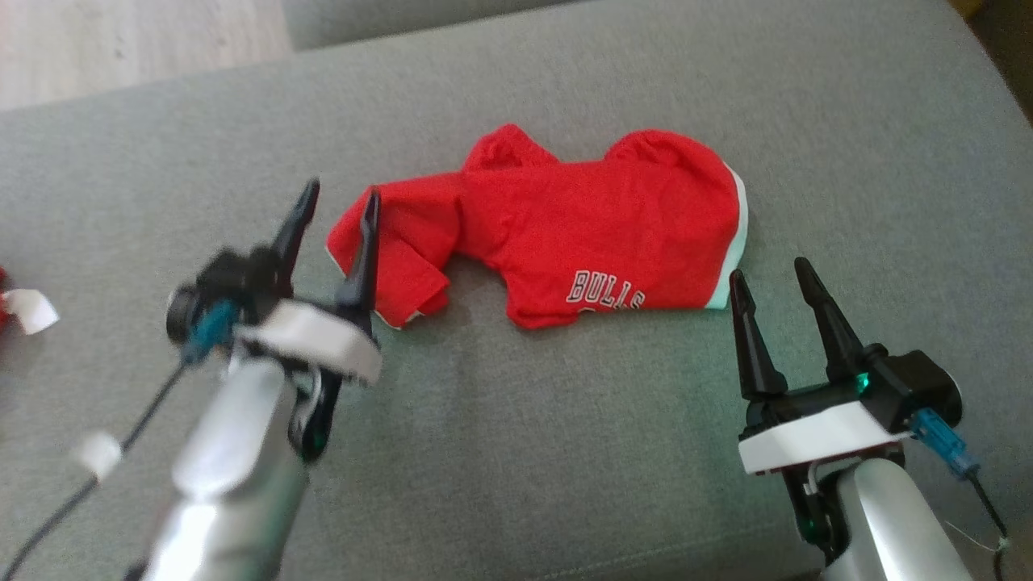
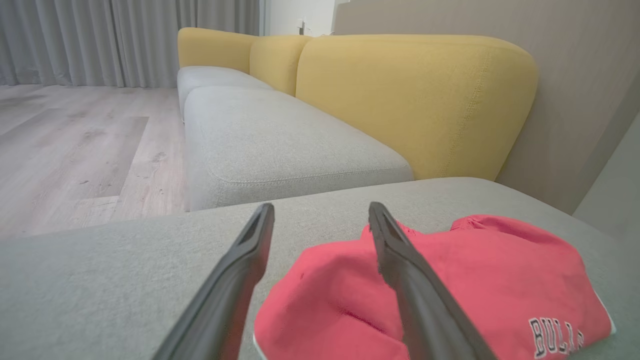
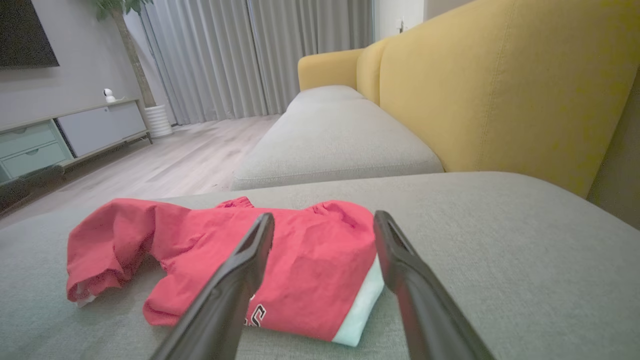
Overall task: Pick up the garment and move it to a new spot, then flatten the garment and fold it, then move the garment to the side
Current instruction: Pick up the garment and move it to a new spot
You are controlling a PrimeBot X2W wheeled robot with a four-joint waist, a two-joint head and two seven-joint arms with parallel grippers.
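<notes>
On the grey sofa cushion [image 1: 565,452], mid-fold: the red garment [image 1: 581,226] lies near the centre of the seat. It is doubled over so that its BULLS lettering [image 1: 605,290] runs along the near edge and its white hem [image 1: 738,242] faces right, while a loose sleeve [image 1: 403,242] spills out to the left. My left gripper [image 1: 340,195] hovers over that sleeve end with its fingers spread apart and nothing between them. My right gripper [image 1: 769,273] sits just to the near side of the hem corner, its jaws likewise wide and empty. I judge the folding step to be in hand and not finished: the body looks doubled, the sleeve does not. The next move, as I read it, calls for the left fingers to back away from the sleeve, still empty, and the right fingers to close, before the garment is shifted to the side.
</notes>
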